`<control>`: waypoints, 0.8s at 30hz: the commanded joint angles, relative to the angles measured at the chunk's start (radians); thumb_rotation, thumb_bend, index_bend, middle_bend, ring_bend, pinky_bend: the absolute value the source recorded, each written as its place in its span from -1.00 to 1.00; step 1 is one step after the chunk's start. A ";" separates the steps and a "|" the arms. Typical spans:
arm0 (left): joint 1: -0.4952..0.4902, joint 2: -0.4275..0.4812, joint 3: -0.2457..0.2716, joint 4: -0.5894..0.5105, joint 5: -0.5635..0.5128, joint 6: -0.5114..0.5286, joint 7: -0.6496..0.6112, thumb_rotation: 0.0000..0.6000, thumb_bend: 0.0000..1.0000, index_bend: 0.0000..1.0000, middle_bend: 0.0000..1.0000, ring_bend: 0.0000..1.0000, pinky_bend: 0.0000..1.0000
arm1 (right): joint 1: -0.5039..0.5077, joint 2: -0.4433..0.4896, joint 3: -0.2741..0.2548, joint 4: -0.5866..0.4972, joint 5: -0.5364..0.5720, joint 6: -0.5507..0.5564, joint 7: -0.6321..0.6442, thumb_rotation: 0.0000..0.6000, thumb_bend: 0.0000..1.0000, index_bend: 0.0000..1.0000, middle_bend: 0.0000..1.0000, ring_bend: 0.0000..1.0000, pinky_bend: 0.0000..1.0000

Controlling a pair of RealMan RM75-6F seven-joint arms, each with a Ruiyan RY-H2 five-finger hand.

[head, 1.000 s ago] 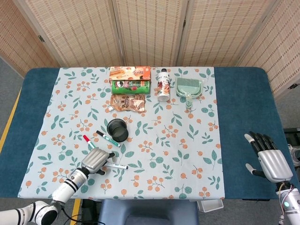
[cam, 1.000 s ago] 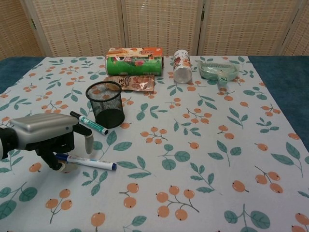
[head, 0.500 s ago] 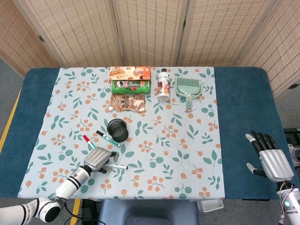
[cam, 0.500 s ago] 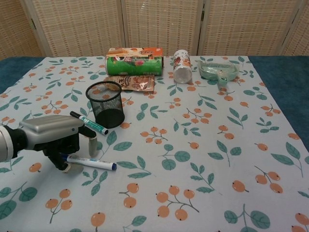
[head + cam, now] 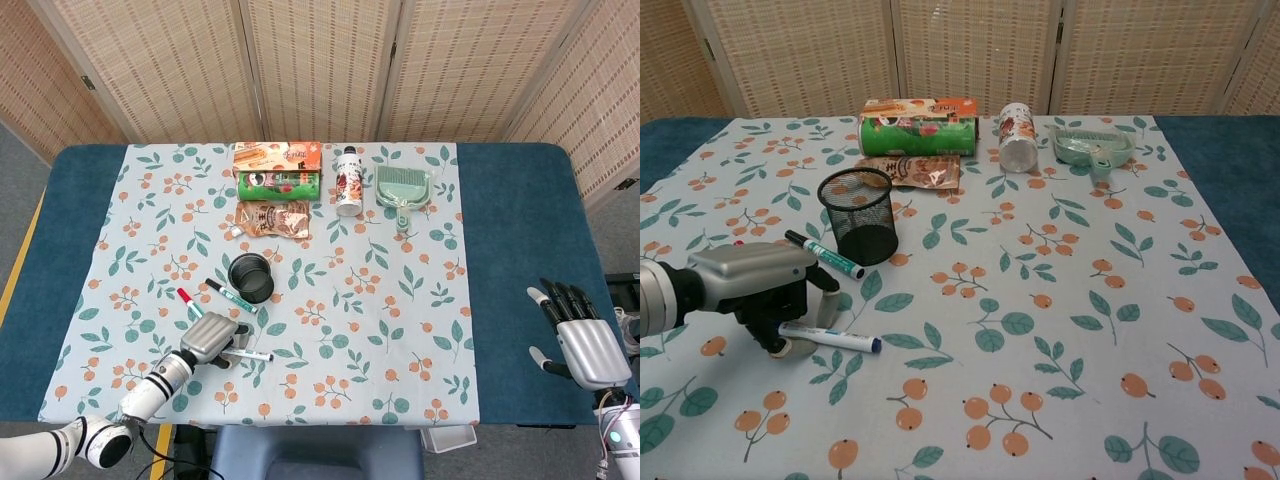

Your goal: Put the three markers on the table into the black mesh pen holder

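The table [image 5: 520,250] fills the shot, floral cloth [image 5: 400,300] spread across it, and along the far side sit a green can [image 5: 277,182], a snack pouch [image 5: 273,218], a white bottle [image 5: 347,184] and a green dustpan [image 5: 403,190]. None of that matters to the job.

Down front, the left hand [image 5: 750,285] is low over the blue marker [image 5: 830,337], fingers curled down around the pen's near end. Whether it truly has a grip, I cannot tell: the palm hides the contact, and the marker lies flat on the cloth. The right hand [image 5: 580,340] hangs over the table's right end, fingers spread, holding nothing.

The black mesh pen holder [image 5: 858,215] stands upright just beyond the left hand, and it looks empty. The green marker [image 5: 824,254] lies just beside its base; the red marker [image 5: 188,301] sits left of that, mostly hidden in the chest view. So 0 of 3 in, by my read.

The risks? The round blue marker could roll or skid out from under those fingers. A grip at 1 end may let it droop on the lift. And the holder is light: clip its rim and it tips.
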 commanded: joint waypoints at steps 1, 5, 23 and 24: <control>0.002 0.004 0.000 -0.009 -0.004 0.009 0.002 1.00 -0.29 0.16 1.00 0.94 0.97 | 0.001 -0.002 0.000 -0.001 0.000 -0.001 -0.004 1.00 -0.47 -0.81 -1.00 -1.00 -1.00; 0.006 0.013 -0.001 -0.029 -0.012 0.023 0.009 1.00 -0.27 0.21 1.00 0.94 0.97 | 0.003 -0.005 -0.001 -0.002 0.000 -0.004 -0.012 1.00 -0.47 -0.81 -1.00 -1.00 -1.00; 0.083 0.193 -0.113 -0.366 -0.107 0.163 -0.208 1.00 -0.24 0.23 1.00 0.96 0.99 | 0.008 -0.012 -0.001 0.000 0.002 -0.010 -0.024 1.00 -0.47 -0.81 -1.00 -1.00 -1.00; 0.089 0.213 -0.132 -0.404 -0.126 0.166 -0.248 1.00 -0.24 0.23 1.00 0.96 0.99 | 0.008 -0.012 -0.002 -0.001 0.000 -0.010 -0.024 1.00 -0.47 -0.81 -1.00 -1.00 -1.00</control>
